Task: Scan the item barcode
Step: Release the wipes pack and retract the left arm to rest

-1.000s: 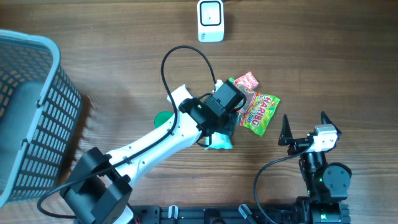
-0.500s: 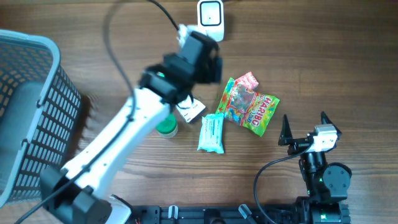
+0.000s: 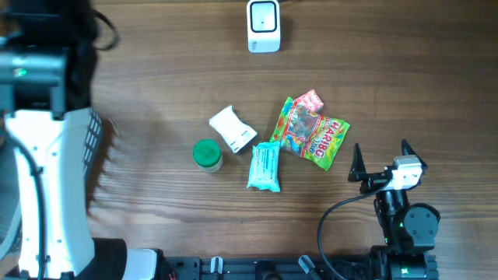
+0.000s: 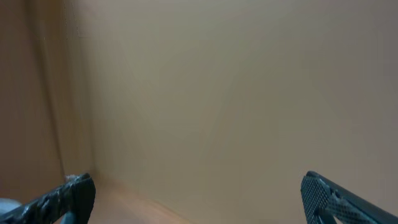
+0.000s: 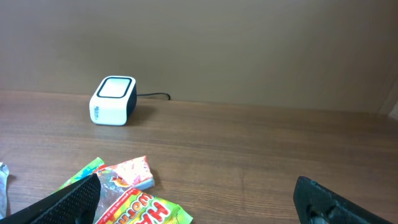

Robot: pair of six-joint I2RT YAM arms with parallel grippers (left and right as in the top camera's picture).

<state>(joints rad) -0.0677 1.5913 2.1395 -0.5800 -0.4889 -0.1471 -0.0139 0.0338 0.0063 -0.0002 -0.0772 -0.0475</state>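
Several items lie mid-table: a Haribo bag (image 3: pixel 319 138), a small pink packet (image 3: pixel 310 101), a teal packet (image 3: pixel 264 166), a white box (image 3: pixel 232 129) and a green-capped jar (image 3: pixel 207 154). The white barcode scanner (image 3: pixel 264 26) stands at the far edge. My left arm (image 3: pixel 43 155) is raised at the far left, well away from the items. My left gripper (image 4: pixel 198 188) is open and empty, facing a plain beige wall. To the right of the Haribo bag (image 5: pixel 134 208), my right gripper (image 3: pixel 381 159) stands open and empty. It looks toward the scanner (image 5: pixel 113 101).
A grey mesh basket (image 3: pixel 95 140) stands at the left edge, mostly covered by my left arm. The scanner's cable (image 5: pixel 155 95) runs off along the back of the table. Bare wood lies between the items and the scanner.
My left arm has swung up from over the items, past the scanner, to the far left, and its jaws have opened wider. The white box and jar are uncovered. The right arm is still.
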